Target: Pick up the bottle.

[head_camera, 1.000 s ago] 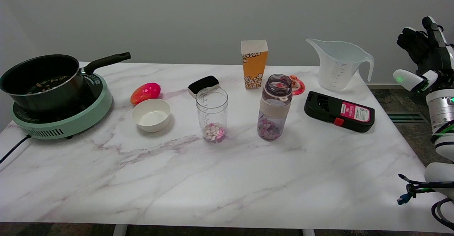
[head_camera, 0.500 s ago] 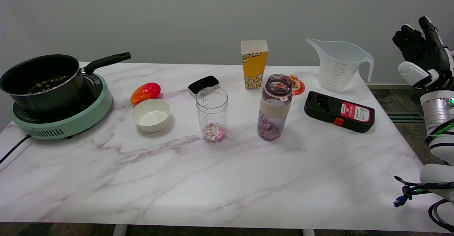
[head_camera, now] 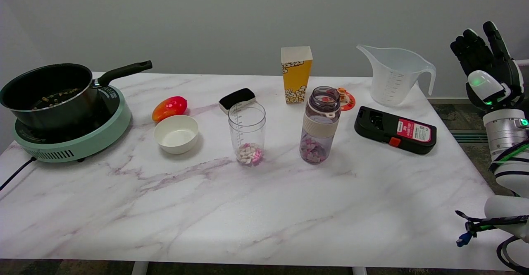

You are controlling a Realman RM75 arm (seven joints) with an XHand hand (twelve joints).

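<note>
right hand [head_camera: 484, 66] shifted left toward the table, fingers now more upright and spread, nothing held

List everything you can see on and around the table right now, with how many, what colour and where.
bottle: one, clear with cream band, open top, table centre
measuring cup: one, clear, left of bottle
popcorn box: one, yellow and white, behind bottle
jug: one, translucent white, back right
black device: one, black with red label, right of bottle
round disc: one, red and orange, behind bottle
sponge: one, black and white, back centre
bowl: one, white, centre left
mango: one, red and orange, behind bowl
pan: one, black, on cooker
cooker: one, green, far left
right robot hand: one, black and white, raised beyond right edge, holding nothing
</note>
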